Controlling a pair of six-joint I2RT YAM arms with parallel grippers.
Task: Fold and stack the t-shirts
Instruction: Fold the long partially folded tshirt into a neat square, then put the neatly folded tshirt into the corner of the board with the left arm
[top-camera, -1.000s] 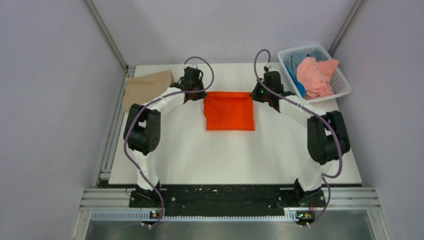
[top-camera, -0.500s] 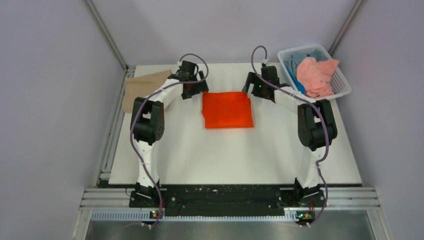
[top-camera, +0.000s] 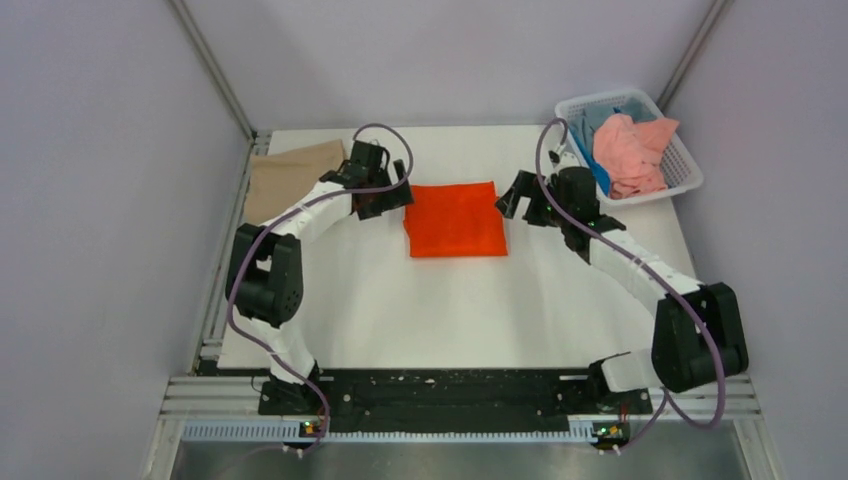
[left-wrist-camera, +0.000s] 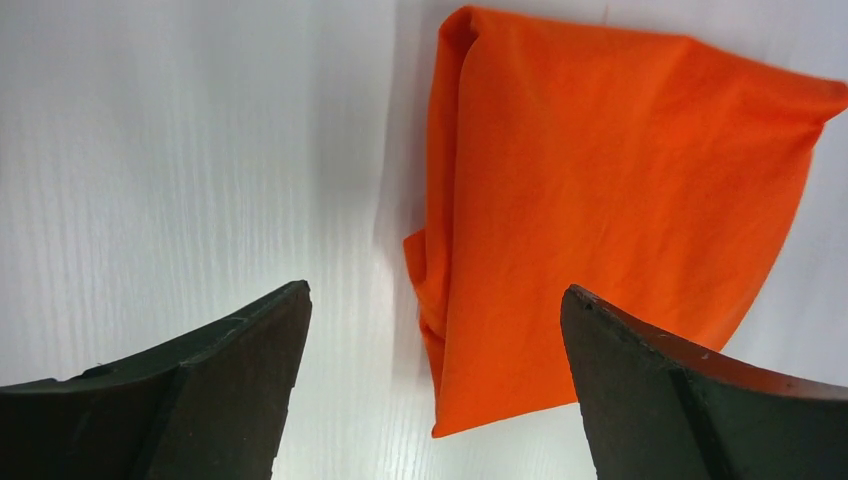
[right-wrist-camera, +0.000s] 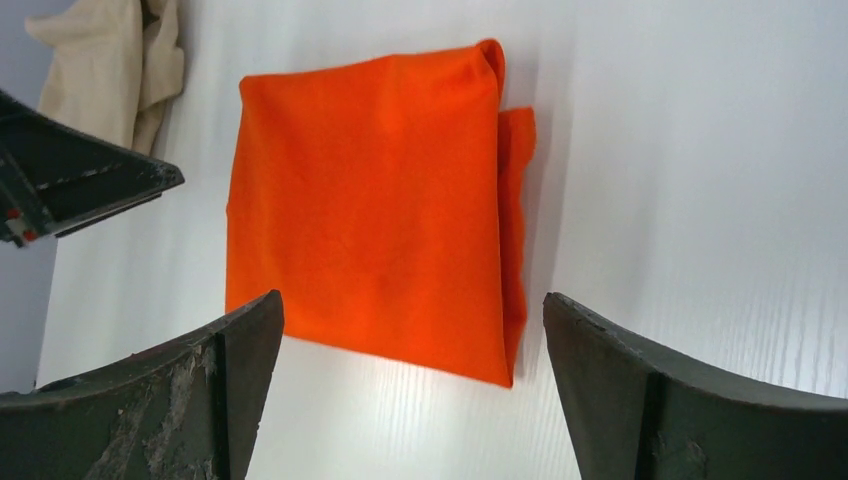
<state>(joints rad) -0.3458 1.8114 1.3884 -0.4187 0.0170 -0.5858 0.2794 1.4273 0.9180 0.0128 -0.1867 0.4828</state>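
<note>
Orange shirt (top-camera: 455, 219) is folded flat between my two grippers, touching neither. My left gripper (left-wrist-camera: 435, 290) and right gripper (right-wrist-camera: 412, 297) are both spread wide and empty. Wrist cams show layered fold edges at its sides. Only the top cam shows the basket (top-camera: 685, 165) beyond my right gripper, holding a pink shirt (top-camera: 628, 155) and a blue shirt (top-camera: 600, 168). Orange one is near-square, slightly longer gripper-to-gripper. Tan shirt (top-camera: 290, 175) lies outboard of my left gripper. Four shirts, one basket.

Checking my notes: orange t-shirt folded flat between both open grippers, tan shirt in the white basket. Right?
No: the tan shirt lies on the table's far left corner, not in the white basket; the top external view shows it. The orange t-shirt is folded between the open left gripper and right gripper.
</note>
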